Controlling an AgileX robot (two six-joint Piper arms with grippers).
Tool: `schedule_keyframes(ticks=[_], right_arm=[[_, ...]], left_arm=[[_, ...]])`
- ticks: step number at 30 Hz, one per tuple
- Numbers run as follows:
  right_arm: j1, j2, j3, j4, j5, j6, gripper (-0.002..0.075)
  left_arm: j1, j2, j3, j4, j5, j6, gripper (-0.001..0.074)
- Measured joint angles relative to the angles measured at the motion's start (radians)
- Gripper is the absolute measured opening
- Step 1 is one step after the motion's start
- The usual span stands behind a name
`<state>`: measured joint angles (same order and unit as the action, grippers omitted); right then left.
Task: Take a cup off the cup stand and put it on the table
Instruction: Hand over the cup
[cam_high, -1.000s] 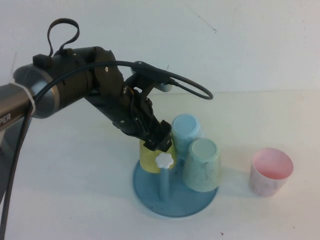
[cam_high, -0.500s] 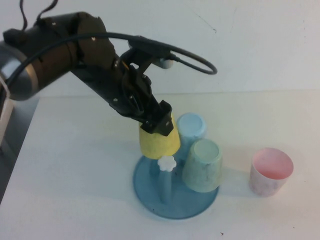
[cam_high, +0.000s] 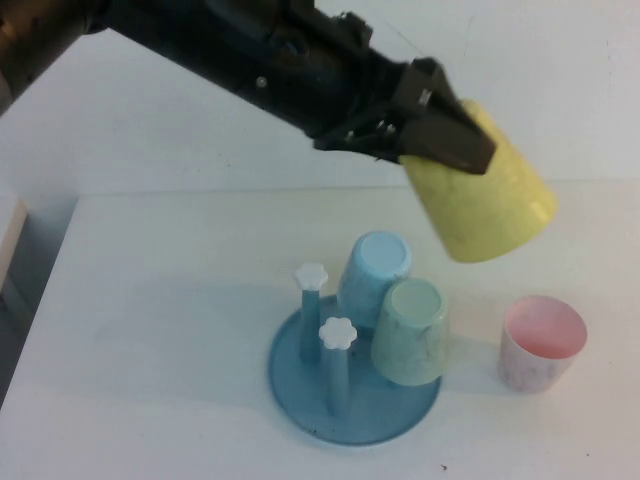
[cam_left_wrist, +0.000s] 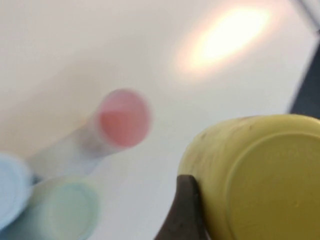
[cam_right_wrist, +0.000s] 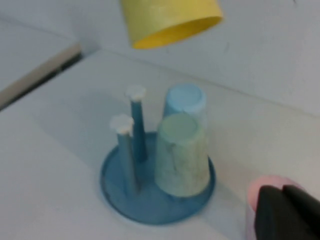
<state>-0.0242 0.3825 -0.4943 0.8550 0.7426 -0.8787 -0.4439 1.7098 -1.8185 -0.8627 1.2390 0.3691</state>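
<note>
My left gripper (cam_high: 440, 130) is shut on the yellow cup (cam_high: 480, 195) and holds it tilted in the air, high above and right of the cup stand (cam_high: 300, 385). One dark finger (cam_left_wrist: 185, 210) presses the cup's side (cam_left_wrist: 260, 175) in the left wrist view. The cup's open rim (cam_right_wrist: 167, 20) shows at the top of the right wrist view. The blue stand sits on the white table (cam_high: 150, 350), with two bare pegs (cam_high: 312, 275) topped by white knobs. My right gripper (cam_right_wrist: 285, 210) is shut and empty, well above the table; it is out of the high view.
A pale blue cup (cam_high: 375, 270) and a pale green cup (cam_high: 410, 330) sit upside down on the stand's pegs. A pink cup (cam_high: 540, 345) stands upright on the table right of the stand. The table's left edge (cam_high: 40, 300) drops off far to the left of the stand.
My left gripper has lifted the yellow cup off its peg, up and to the right, and tilted it. The peg it covered now stands bare.
</note>
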Motion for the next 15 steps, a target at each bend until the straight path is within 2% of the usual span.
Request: schedule_keyframes(ticks=[2, 5, 9, 11, 15], right_arm=[[0.000, 0.000, 0.000, 0.120, 0.000, -0.131, 0.0027], [0.000, 0.000, 0.000, 0.340, -0.010, -0.300, 0.0142], [0.000, 0.000, 0.000, 0.566, -0.071, -0.368, 0.0380], [0.000, 0.000, 0.000, 0.651, -0.105, -0.376, 0.0474], [0.000, 0.000, 0.000, 0.764, -0.122, -0.382, 0.0534]], left_arm=[[-0.001, 0.000, 0.000, -0.150, 0.000, 0.036, 0.0549], [-0.003, 0.000, -0.002, -0.327, 0.000, 0.096, 0.0549], [-0.008, 0.000, -0.006, -0.451, 0.000, 0.112, 0.0549], [-0.017, 0.000, -0.006, -0.463, -0.004, 0.116, 0.0549], [-0.070, 0.000, -0.006, -0.464, -0.006, 0.122, 0.0549]])
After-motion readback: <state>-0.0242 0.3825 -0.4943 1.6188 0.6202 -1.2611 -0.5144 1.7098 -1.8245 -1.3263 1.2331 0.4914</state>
